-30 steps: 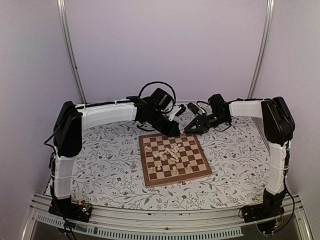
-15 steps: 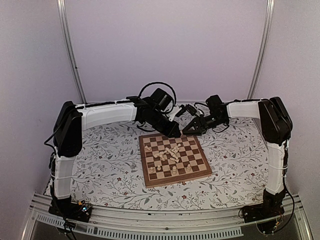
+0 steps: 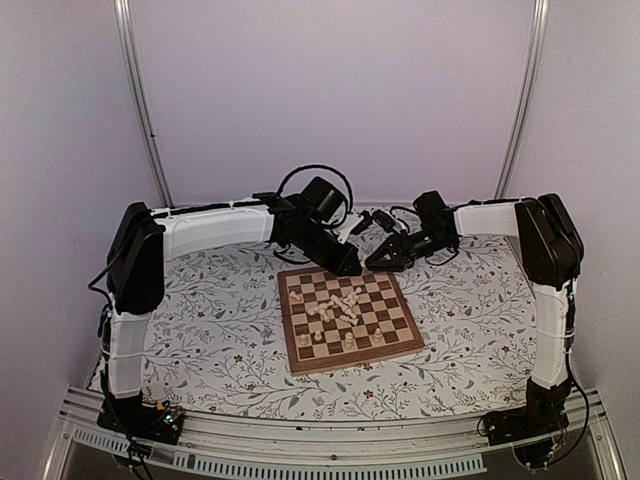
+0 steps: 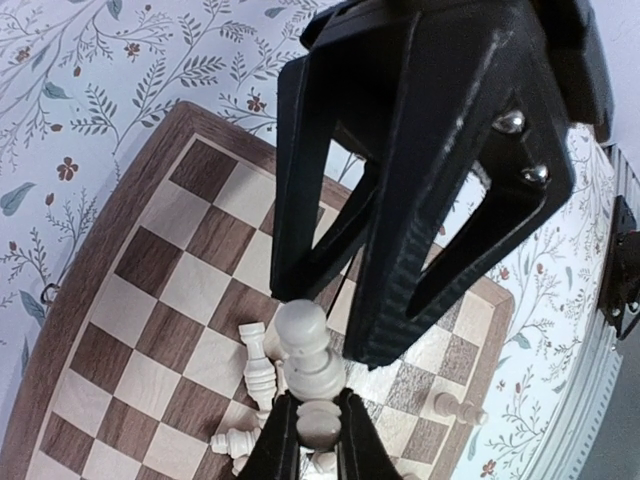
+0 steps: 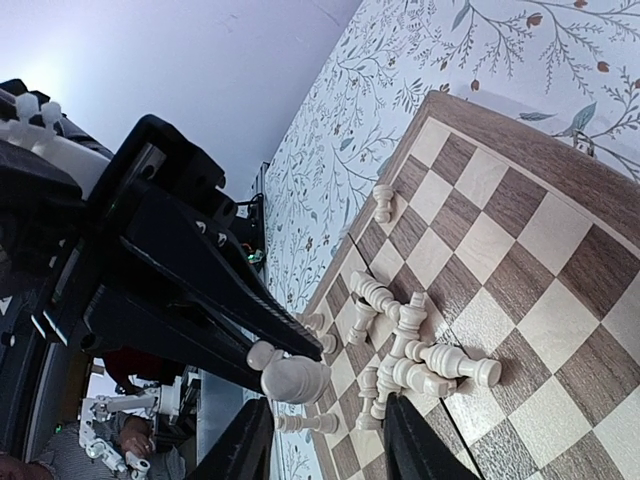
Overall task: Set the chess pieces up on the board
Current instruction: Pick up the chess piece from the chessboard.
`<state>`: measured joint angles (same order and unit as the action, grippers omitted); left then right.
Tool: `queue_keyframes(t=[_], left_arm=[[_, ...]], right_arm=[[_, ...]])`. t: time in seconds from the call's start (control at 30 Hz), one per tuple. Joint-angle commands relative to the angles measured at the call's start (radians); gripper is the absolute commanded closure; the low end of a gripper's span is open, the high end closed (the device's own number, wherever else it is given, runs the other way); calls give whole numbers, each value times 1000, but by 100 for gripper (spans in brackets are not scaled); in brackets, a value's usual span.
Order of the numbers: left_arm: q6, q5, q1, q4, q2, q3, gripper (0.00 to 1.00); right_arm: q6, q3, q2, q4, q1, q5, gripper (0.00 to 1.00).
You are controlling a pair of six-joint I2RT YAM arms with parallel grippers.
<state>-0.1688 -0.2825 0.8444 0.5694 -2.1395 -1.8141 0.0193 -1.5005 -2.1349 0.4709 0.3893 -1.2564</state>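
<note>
The board (image 3: 392, 331) lies on the floral cloth in the middle of the table. Several cream chess pieces (image 3: 340, 308) lie in a heap at its centre, and a few stand along its near rows. My left gripper (image 3: 350, 266) hovers over the board's far edge, shut on a cream pawn (image 4: 310, 362) held between its fingertips (image 4: 278, 442). My right gripper (image 3: 376, 262) is open and faces the left one, close to it. In the right wrist view the pawn (image 5: 292, 380) sits just ahead of my open right gripper (image 5: 325, 445). The heap shows below it (image 5: 420, 355).
The floral tablecloth (image 3: 210, 320) surrounds the board. A black cable loop (image 3: 300, 175) rises behind the left wrist. Metal frame posts (image 3: 140, 100) stand at the back corners, and the table's front rail (image 3: 320, 455) runs along the near edge.
My right gripper has shifted slightly left, closer to the left gripper and its pawn. The left arm and the pieces on the board have stayed put.
</note>
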Motion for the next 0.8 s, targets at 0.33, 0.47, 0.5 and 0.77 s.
queue_keyframes(t=[0.33, 0.47, 0.5, 0.77], left_arm=[[12, -30, 30, 43, -25, -37, 94], [14, -28, 33, 51, -32, -50, 94], [15, -27, 33, 55, -33, -54, 94], [23, -13, 32, 72, -48, -77, 94]], right_arm=[[10, -44, 0, -15, -3, -29, 54], [13, -46, -3, -10, 2, -45, 58], [17, -46, -1, -8, 4, -46, 59], [28, -43, 11, 3, 5, -55, 69]])
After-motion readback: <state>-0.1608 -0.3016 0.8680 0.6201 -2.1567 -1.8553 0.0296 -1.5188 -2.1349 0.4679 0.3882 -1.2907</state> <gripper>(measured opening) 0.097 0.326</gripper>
